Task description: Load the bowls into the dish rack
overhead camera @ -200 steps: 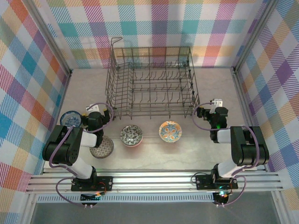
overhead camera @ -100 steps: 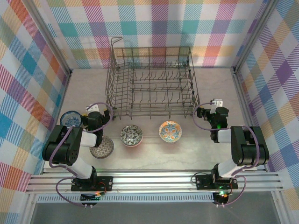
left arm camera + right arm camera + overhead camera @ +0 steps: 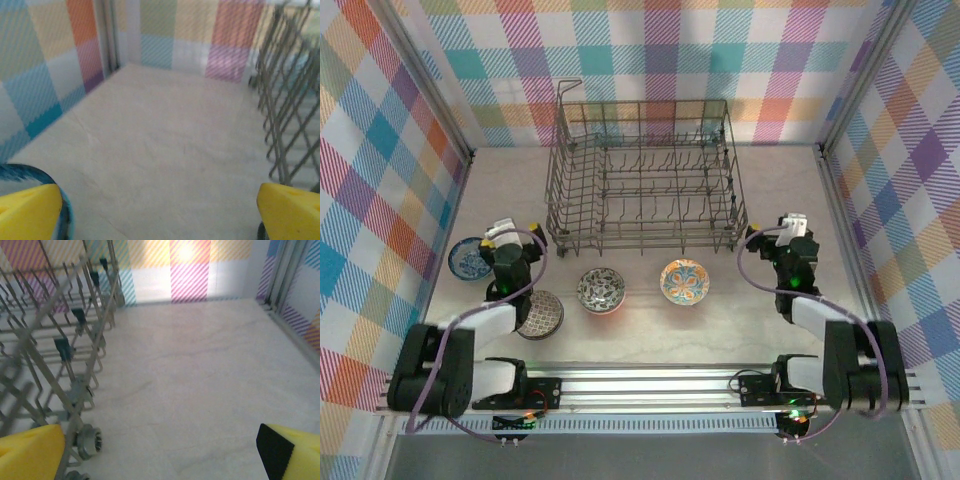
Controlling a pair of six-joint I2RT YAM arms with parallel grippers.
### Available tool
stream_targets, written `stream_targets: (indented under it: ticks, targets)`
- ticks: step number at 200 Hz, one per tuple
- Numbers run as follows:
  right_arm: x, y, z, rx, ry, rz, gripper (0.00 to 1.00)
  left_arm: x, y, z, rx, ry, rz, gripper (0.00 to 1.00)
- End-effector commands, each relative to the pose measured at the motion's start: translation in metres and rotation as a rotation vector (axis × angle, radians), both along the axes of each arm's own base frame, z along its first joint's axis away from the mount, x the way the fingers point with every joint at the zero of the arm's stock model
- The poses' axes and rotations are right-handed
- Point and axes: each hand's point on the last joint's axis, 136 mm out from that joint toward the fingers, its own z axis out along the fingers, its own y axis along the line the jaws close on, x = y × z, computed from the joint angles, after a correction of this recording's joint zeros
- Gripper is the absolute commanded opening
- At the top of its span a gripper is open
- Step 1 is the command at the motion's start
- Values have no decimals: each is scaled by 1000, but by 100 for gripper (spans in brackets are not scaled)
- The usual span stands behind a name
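Low across the overhead frame, on the counter: four bowls in a loose row, well apart from one another, none in the dish rack yet. Reading left to right: blue bowl near the left wall, grey mosaic bowl partly under the left arm, dark floral bowl at centre, orange-yellow bowl right of centre. All sit upright, mouths to the ceiling; being round, offer no long axis to line up.

At upper centre, the dish rack runs its long side left to right across the frame, tines upright, top open.

Look ceramic and glazed, so expect stiff, slick walls, some weight for the size, and a chip if knocked against wire. Best taken at the rim, one finger inside the wall and one outside, then likely tipped on edge to slot between tines.

Left fingers: spread wide, holding nothing, well above the counter, with the blue bowl's rim just beside the one at lower left of the wrist frame; contact hard to judge. Right fingers: likewise spread and bare, with the rack's corner foot near the one at lower left.
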Motion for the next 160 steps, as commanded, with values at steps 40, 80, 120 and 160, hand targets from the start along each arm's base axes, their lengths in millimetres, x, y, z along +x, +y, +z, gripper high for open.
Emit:
stream_targets:
  ticks: [40,80,120,160]
  targets:
    - [-36,1,61,78,118,-21,99,-26,4,111,-94,8,17,100]
    - [-24,14,62,116,305,37,99,4,-51,132,-196,246,-261,100]
    - [2,23,51,156,465,61,100,39,-88,123,-293,403,-412,100]
    - [22,24,38,84,550,72,97,58,-94,97,-301,544,-413,100]
